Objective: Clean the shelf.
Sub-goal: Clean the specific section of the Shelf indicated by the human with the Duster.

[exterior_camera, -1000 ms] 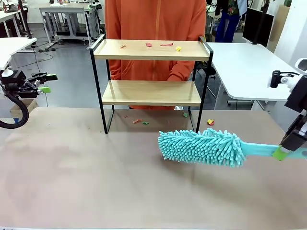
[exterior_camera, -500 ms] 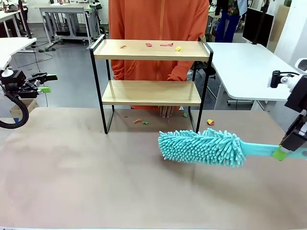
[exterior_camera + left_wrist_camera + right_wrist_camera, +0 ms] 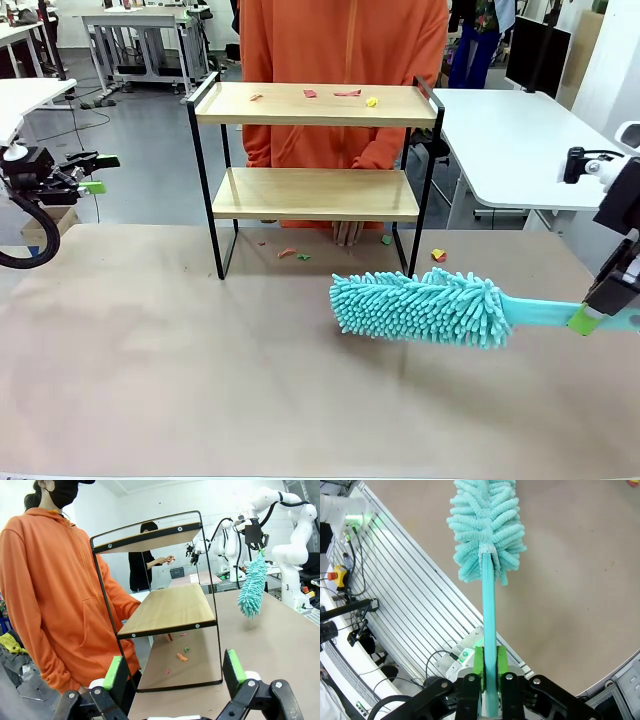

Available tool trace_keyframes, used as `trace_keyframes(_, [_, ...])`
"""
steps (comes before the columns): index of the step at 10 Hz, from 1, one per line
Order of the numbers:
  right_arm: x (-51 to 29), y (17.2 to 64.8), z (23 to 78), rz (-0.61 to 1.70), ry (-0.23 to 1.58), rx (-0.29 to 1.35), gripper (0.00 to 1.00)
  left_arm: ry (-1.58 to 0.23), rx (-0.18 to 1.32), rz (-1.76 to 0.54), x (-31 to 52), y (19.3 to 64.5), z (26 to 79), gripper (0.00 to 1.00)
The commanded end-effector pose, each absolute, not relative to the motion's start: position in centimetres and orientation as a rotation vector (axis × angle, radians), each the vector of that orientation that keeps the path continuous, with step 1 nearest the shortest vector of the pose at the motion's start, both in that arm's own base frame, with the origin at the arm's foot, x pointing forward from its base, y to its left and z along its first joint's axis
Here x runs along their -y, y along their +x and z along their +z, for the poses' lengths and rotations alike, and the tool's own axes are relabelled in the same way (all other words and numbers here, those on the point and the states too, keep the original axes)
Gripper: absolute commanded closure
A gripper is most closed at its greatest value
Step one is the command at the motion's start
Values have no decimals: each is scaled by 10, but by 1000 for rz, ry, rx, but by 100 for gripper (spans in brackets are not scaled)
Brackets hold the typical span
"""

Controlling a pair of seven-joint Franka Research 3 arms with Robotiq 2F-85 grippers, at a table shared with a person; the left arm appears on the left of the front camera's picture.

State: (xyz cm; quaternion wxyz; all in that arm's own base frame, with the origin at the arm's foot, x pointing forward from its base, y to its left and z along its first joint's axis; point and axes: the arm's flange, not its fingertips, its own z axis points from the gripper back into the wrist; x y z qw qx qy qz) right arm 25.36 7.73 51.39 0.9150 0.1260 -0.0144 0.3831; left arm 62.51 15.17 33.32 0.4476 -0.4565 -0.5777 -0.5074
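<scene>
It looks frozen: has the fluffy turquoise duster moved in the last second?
No. The duster stays where it was, just in front of the shelf's right leg.

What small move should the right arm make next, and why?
Probably lift the duster toward the top board of the shelf. The right gripper is shut on the duster, whose head hangs low over the table in front of the shelf, while scraps lie on that top board.
</scene>
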Motion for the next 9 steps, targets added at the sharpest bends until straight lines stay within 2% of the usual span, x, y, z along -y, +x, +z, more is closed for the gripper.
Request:
trace_keyframes(1, [-79,257,515,793,260,52,87,-1117,1430,-1270,-150,622,334,0])
trace_keyframes(3, [-77,254,514,789,259,30,87,-1117,1430,-1270,-150,622,334,0])
trace_keyframes(5, [-128,254,527,755,347,133,87,-1117,1430,-1270,-150,622,334,0])
trace_keyframes(9, [-237,252,527,507,365,163,87,-1117,1430,-1270,-150,622,334,0])
